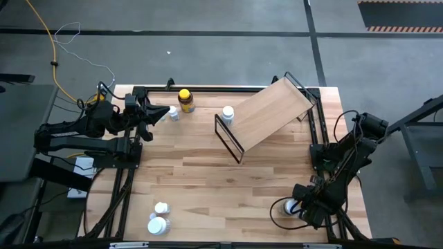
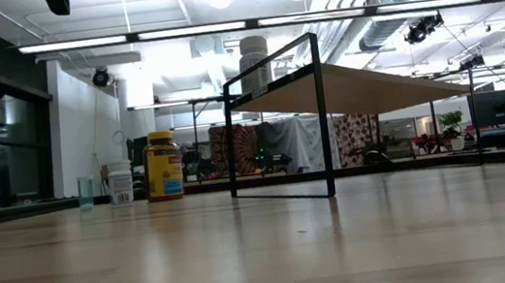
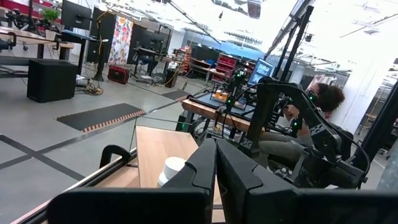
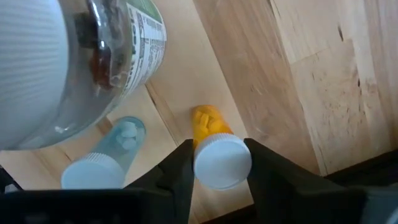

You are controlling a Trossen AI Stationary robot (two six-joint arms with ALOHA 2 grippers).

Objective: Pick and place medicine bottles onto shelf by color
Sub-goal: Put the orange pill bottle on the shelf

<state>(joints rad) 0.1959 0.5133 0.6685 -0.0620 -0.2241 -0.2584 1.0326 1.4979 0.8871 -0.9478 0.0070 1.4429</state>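
Well apart from the shelf (image 1: 266,114), out past its near end toward the table's right-hand corner, the right gripper (image 4: 219,150) hung over a small cluster of medicine bottles. Its jaws were set against both sides of the white cap of an orange vial (image 4: 222,163). The grip looked made, though the vial was not yet lifted. Just beside it, on the side away from the shelf as far as I could judge, were a blue-tinted vial (image 4: 102,165) and a large clear bottle (image 4: 68,68) with a ribbed white cap.

The orange vial seemed to stand upright, its cap toward the wrist and its long axis running down to the tabletop. It would likely handle as a light, stiff plastic tube. It is not fragile, but it is smooth and round, so it could twist or slip if pinched off-centre. The cap, or the neck just under it, was the sensible place to hold, squarely across its width.

The left gripper (image 1: 155,114) waited with its jaws together and empty, off the shelf's other end, near the amber bottle (image 1: 185,100). A white bottle (image 1: 228,114) stood on the shelf board, just by the wire frame there.
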